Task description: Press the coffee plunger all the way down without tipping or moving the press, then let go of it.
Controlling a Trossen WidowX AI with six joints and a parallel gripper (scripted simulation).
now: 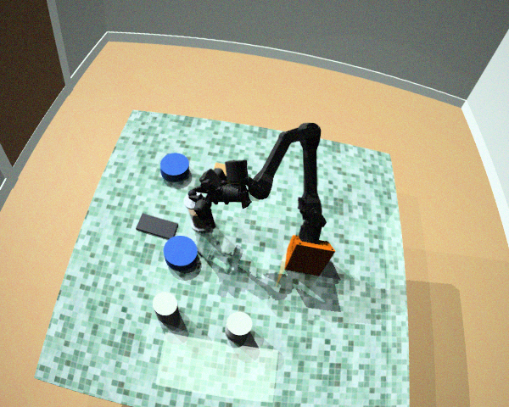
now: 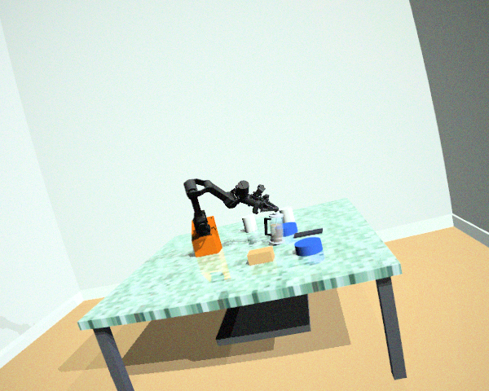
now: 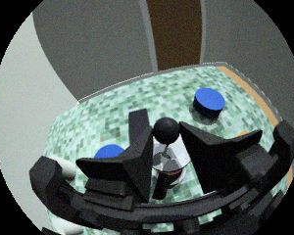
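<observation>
The coffee press (image 2: 275, 229) stands upright near the desk's middle, its plunger knob (image 3: 166, 129) pinched between the partly closed gripper (image 3: 166, 147), whose fingers leave a bit of the rod showing.

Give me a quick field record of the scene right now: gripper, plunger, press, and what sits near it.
gripper: shut on the plunger knob, one finger each side
coffee press: upright on the table, glass body with dark handle
plunger depth: cannot tell from these views
nearest objects: blue canisters and either side of the press, dark flat slab beside it
further off: two white cups, tan block
arm base: orange box, apart from the press
</observation>
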